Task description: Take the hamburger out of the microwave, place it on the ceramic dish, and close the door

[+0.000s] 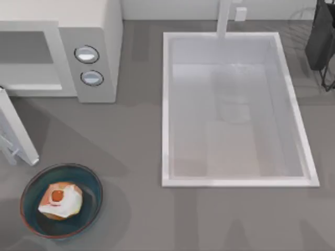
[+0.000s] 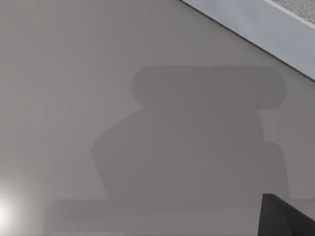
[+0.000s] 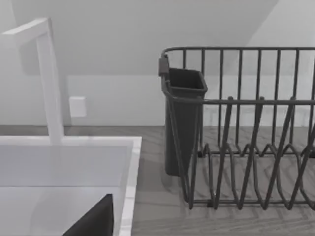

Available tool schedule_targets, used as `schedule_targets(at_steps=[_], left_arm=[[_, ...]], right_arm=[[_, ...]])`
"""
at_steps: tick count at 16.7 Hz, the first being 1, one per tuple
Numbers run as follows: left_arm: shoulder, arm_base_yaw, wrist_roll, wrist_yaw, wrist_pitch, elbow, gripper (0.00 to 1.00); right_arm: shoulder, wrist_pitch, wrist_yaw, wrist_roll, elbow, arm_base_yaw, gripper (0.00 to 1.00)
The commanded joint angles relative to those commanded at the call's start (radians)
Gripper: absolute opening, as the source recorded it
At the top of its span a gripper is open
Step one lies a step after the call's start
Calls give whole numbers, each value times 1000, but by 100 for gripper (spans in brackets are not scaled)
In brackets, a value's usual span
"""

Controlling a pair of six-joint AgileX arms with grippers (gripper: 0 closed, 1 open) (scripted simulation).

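Note:
The hamburger (image 1: pixel 61 200), tan and white with an orange-red spot, lies in the ceramic dish (image 1: pixel 31 183), a blue bowl at the counter's front left. The white microwave (image 1: pixel 102 31) stands at the back left, and its cavity (image 1: pixel 29 57) looks bare. Its door (image 1: pixel 18 130) hangs open, swung out toward the front, just behind the dish. A dark corner of my left gripper (image 2: pixel 288 219) hangs over bare grey counter. By the sink, a dark edge of my right gripper (image 3: pixel 93 221) shows.
A white sink basin (image 1: pixel 166 104) with a faucet (image 1: pixel 224 18) takes up the middle and right. A dark wire dish rack (image 3: pixel 246 128) with a cutlery cup (image 3: pixel 183 113) stands at the back right. Two knobs (image 1: pixel 86 54) sit on the microwave's side panel.

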Motion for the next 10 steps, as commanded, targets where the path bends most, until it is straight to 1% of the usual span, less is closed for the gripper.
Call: schedule_targets(at_steps=[3, 5, 7, 10], left_arm=[[3, 1, -2, 2, -2, 2, 0], [-11, -34, -33, -25, -1, -8, 0], [-39, -107, -90, -76, 2, -26, 0], [-97, -268, -203, -175, 8, -63, 0]], right_arm=[[0, 0, 0, 0, 0, 0, 100], [0, 0, 0, 0, 0, 0, 100], [0, 0, 0, 0, 0, 0, 100], [0, 0, 0, 0, 0, 0, 100]])
